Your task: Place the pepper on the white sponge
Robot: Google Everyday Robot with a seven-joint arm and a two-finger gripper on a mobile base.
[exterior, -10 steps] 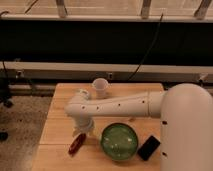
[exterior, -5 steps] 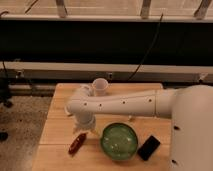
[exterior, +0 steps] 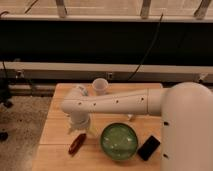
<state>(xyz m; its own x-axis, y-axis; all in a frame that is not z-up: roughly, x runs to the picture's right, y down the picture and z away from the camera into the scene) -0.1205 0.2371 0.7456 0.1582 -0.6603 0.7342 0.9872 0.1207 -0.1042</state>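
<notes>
The small dark red pepper (exterior: 76, 143) lies on the wooden table (exterior: 55, 130) near its front left, left of the green bowl (exterior: 120, 141). My white arm reaches across the table from the right. Its gripper (exterior: 83, 128) hangs at the arm's left end, just above and behind the pepper. It does not touch the pepper. The white sponge is hidden; only a small white bit (exterior: 131, 118) shows under the arm, and I cannot tell what it is.
A white cup (exterior: 100, 86) stands at the back of the table. A flat black slab (exterior: 149, 147) lies right of the bowl. The table's left and front edges are close to the pepper. A dark wall with rails runs behind.
The arm's end with the gripper has moved only a little. The pepper, bowl, cup and slab have stayed in place.
</notes>
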